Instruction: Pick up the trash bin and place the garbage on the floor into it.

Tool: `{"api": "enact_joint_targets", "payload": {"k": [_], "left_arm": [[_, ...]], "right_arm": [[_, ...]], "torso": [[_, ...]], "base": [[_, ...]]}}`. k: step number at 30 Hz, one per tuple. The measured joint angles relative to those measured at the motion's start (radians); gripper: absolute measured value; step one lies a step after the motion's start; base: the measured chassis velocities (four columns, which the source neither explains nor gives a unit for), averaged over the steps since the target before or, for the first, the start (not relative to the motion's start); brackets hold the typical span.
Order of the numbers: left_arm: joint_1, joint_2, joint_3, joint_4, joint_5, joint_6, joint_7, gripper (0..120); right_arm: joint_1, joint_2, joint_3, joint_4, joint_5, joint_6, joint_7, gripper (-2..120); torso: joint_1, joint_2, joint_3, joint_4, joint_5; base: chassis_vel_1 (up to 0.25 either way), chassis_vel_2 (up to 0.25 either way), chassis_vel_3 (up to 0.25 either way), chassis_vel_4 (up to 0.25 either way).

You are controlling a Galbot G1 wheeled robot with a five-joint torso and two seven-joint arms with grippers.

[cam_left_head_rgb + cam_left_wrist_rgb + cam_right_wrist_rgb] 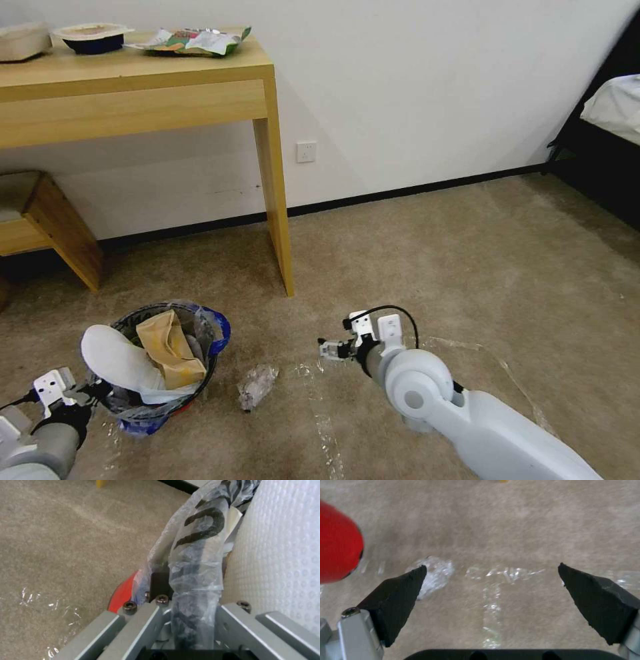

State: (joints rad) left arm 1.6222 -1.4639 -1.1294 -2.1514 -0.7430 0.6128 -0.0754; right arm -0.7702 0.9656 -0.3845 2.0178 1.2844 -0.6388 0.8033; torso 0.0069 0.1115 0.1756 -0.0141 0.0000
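left gripper (93, 393): clamped on trash bin (200, 380) rim | right gripper (328, 349): held wide above carpet | clear plastic scrap (257, 385): lying between bin and right gripper

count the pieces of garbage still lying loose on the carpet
1: a crumpled clear plastic scrap on the carpet between the trash bin and the right gripper. More could lie outside the camera views.
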Motion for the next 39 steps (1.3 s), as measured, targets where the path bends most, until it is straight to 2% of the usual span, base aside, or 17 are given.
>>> {"api": "enact_joint_targets", "payload": {"k": [10, 15, 22, 26, 39], "left_arm": [[-0.016, 0.021, 0.006, 0.032, -0.004, 0.013, -0.010, 1], [-0.017, 0.027, 0.004, 0.039, -0.004, 0.015, -0.012, 1], [-0.019, 0.025, 0.003, 0.041, -0.004, 0.016, -0.014, 1], [-0.023, 0.024, 0.000, 0.043, -0.005, 0.016, -0.014, 1], [-0.023, 0.020, -0.003, 0.042, -0.006, 0.016, -0.015, 1]], "right_arm": [[0.054, 0.029, -0.088, -0.038, 0.059, -0.005, 0.002, 100], [0.124, 0.073, -0.166, -0.108, 0.088, -0.007, -0.054, 100], [0.180, 0.114, -0.259, -0.159, 0.090, -0.007, -0.101, 100], [0.208, 0.175, -0.320, -0.200, 0.086, -0.007, -0.106, 100], [0.239, 0.263, -0.366, -0.312, 0.032, -0.001, -0.126, 100]], "torso": [[0.000, 0.000, 0.000, -0.0003, -0.0002], [0.000, 0.000, 0.000, -0.0001, 0.0000], [0.000, 0.000, 0.000, -0.0002, -0.0001], [0.000, 0.000, 0.000, -0.0001, -0.0001], [0.000, 0.000, 0.000, -0.0001, 0.0000]], "base": [[0.000, 0.000, 0.000, 0.000], [0.000, 0.000, 0.000, 0.000], [0.000, 0.000, 0.000, 0.000], [0.000, 0.000, 0.000, 0.000], [0.000, 0.000, 0.000, 0.000]]}}
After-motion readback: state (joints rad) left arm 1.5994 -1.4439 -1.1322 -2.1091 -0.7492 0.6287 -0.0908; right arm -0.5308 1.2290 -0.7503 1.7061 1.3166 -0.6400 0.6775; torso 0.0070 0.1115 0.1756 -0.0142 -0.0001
